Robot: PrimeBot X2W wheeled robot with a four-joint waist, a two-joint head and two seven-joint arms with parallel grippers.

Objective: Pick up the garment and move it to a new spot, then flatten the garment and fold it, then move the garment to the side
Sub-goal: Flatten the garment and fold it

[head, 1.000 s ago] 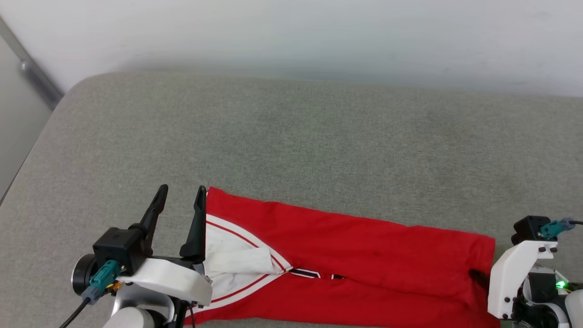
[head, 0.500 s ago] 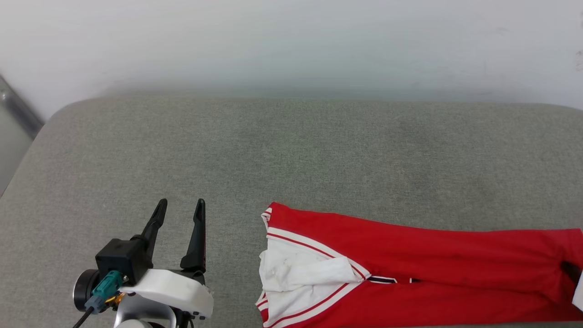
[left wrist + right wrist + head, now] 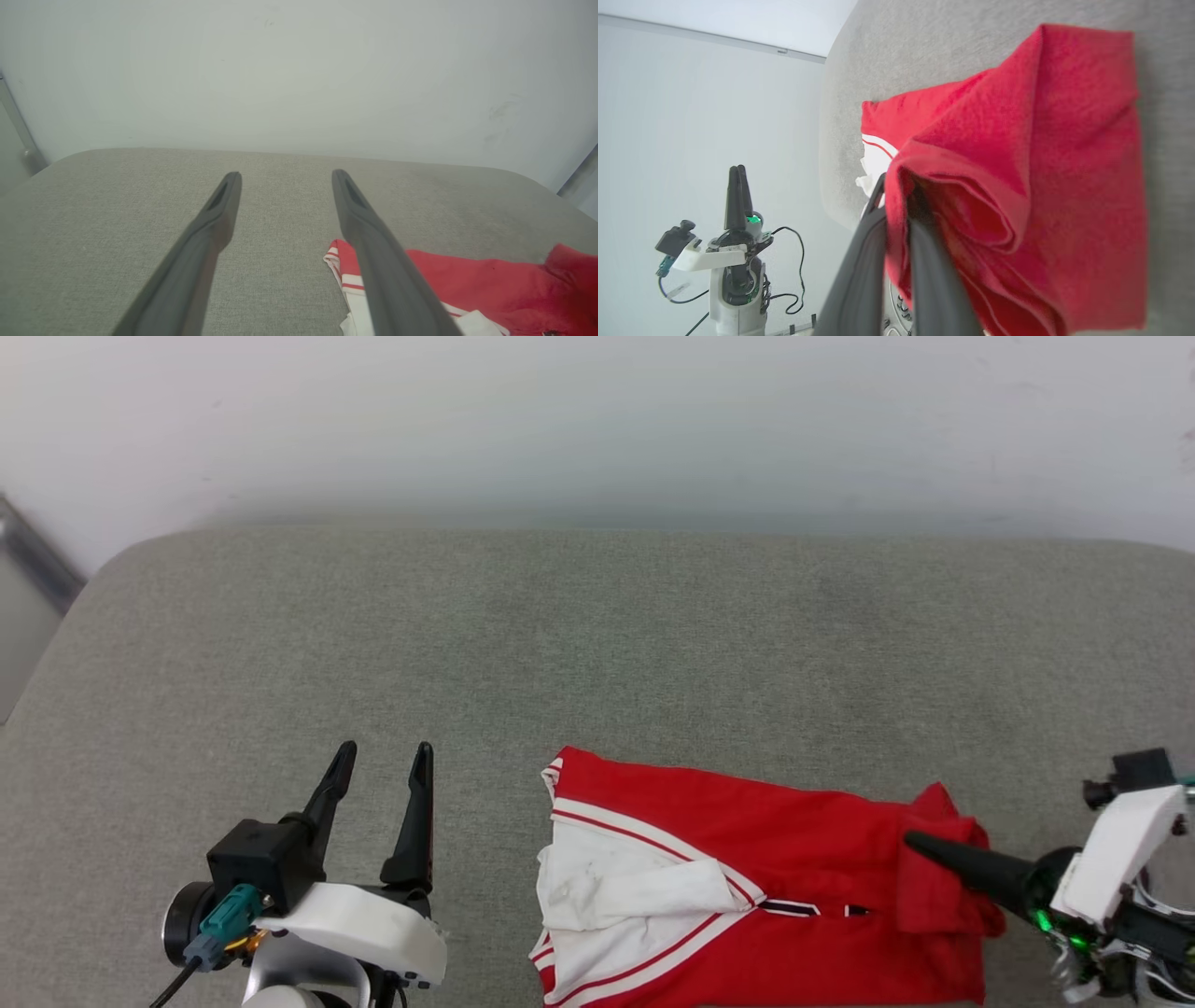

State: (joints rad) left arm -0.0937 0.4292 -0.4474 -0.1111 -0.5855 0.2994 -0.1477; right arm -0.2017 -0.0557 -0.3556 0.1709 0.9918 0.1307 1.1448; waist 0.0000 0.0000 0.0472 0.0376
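Pinching the garment [image 3: 747,821] end, right gripper [image 3: 915,843] had carried it leftward to start a fold; left gripper [image 3: 386,751] waited spread, empty.

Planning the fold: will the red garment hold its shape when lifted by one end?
Probably not: the garment bunches and droops where the right gripper pinches its end, so floppy. Likely light: that pinch alone raises a fold.

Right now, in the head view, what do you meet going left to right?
First the left gripper, open, then the garment, white panel first, then the right gripper pinching its red end.
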